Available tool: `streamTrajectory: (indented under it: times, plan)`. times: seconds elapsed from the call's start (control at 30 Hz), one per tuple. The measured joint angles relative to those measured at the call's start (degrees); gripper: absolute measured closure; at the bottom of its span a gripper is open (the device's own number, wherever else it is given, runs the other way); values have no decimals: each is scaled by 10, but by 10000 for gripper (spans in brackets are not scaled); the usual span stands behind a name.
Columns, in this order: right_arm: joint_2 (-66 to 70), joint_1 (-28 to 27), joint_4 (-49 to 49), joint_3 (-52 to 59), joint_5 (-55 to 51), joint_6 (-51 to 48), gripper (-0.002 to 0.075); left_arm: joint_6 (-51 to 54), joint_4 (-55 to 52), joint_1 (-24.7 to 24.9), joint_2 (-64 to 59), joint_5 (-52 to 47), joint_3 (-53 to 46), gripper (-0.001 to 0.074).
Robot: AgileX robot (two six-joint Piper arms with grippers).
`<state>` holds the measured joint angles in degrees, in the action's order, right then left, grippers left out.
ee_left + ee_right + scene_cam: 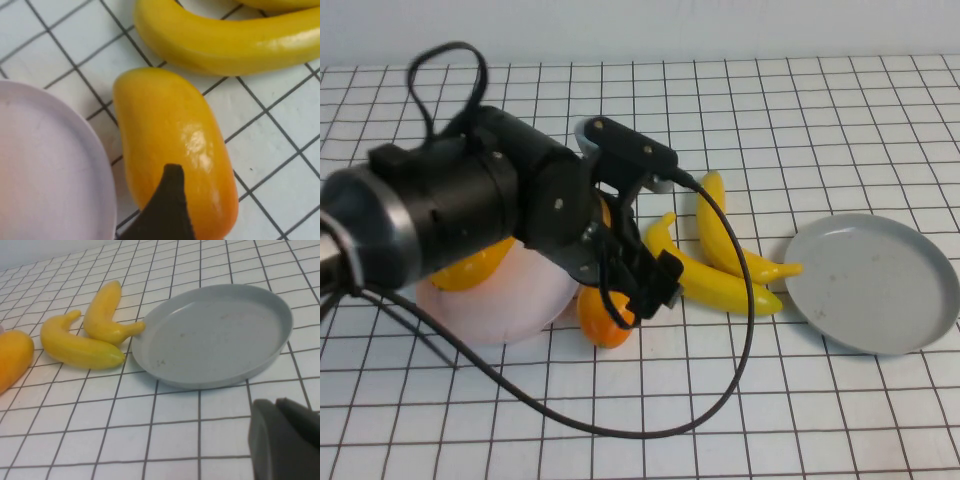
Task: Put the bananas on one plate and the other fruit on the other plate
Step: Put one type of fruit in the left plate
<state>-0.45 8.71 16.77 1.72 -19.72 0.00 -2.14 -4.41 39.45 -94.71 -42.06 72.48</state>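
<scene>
Hovering over an orange fruit [603, 322] beside the pink plate [500, 305], the left pincer [638, 290] is positioned for grasping, its grip indiscernible; the right pincer [287, 440] is parked beside the grey plate [215, 335], grip shut.

The left arm reaches in from the near left, its thick black wrist angled down toward the middle of the table. The left gripper [638, 292] hangs low at its end, pointing down and slightly right; one dark fingertip [167, 210] shows in the left wrist view. Of the right gripper [287, 440] only a dark grey corner shows, in its own wrist view.
</scene>
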Motion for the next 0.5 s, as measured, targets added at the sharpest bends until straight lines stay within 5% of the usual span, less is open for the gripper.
streamTrajectory:
  times: [0.5]
  plan:
    - [0,0,0,0,0,0,742,0,10,-19,-129,48,2,86]
